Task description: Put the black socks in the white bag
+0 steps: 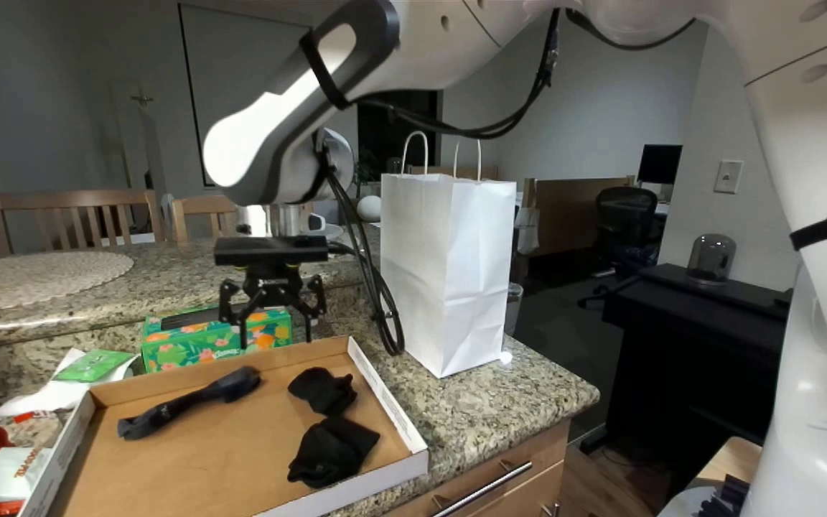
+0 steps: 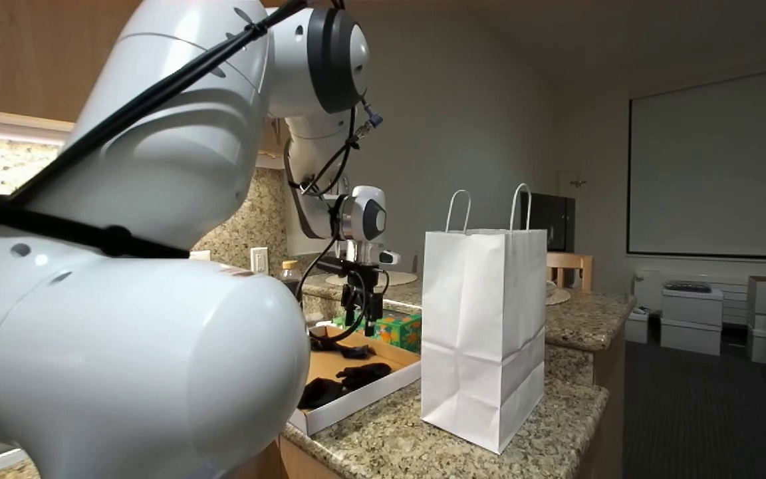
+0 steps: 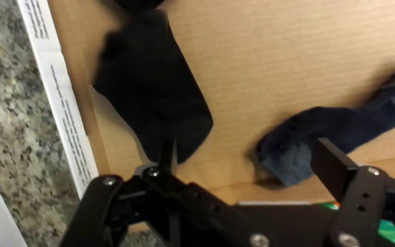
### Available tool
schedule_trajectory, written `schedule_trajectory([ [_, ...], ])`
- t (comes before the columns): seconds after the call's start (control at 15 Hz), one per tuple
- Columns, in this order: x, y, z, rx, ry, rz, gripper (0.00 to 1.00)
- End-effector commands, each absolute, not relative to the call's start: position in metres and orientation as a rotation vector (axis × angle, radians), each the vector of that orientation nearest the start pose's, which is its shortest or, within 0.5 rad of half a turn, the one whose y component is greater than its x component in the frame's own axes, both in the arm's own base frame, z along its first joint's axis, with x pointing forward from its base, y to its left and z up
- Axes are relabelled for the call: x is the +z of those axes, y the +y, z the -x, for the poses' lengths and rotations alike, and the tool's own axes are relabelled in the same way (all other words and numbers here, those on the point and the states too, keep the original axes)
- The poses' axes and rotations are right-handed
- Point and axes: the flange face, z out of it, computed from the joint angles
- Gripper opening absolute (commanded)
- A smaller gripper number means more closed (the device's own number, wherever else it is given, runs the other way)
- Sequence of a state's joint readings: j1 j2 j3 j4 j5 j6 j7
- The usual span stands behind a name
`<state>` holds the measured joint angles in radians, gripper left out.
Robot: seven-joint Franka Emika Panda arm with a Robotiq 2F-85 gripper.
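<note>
Gripper (image 1: 276,334), black, two-fingered: pointing down above the tissue-box end of the cardboard tray (image 1: 383,395), fingers (image 3: 331,168) set wide apart with a gap between them. Nearer black sock (image 3: 153,96): on the tray floor, below the gripper; in the wrist view its end shows beneath one fingertip. Farther black sock (image 1: 333,454): bunched, same tray, below the gripper and farther out from it, just beside the nearer one. Blue-grey sock (image 3: 334,126): stretched out, same tray, below the gripper; one end shows beneath the opposite fingertip in the wrist view. White bag (image 1: 449,280): upright on the granite counter (image 1: 521,402), outside the tray, off the gripper's side toward the black socks, well apart from it; two handles raised. Tissue box (image 1: 198,346): green, floral, low behind the gripper in an exterior view.
</note>
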<state>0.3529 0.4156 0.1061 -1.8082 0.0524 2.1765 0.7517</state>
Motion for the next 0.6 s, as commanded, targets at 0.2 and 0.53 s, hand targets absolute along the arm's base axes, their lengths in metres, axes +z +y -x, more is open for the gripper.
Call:
schedule_trajectory([
  [0.2, 0.258, 0.237, -0.540, 0.350, 0.730, 2.959, 1.00],
  [0.53, 0.226, 0.232, -0.521, 0.430, 0.794, 2.961, 0.74],
])
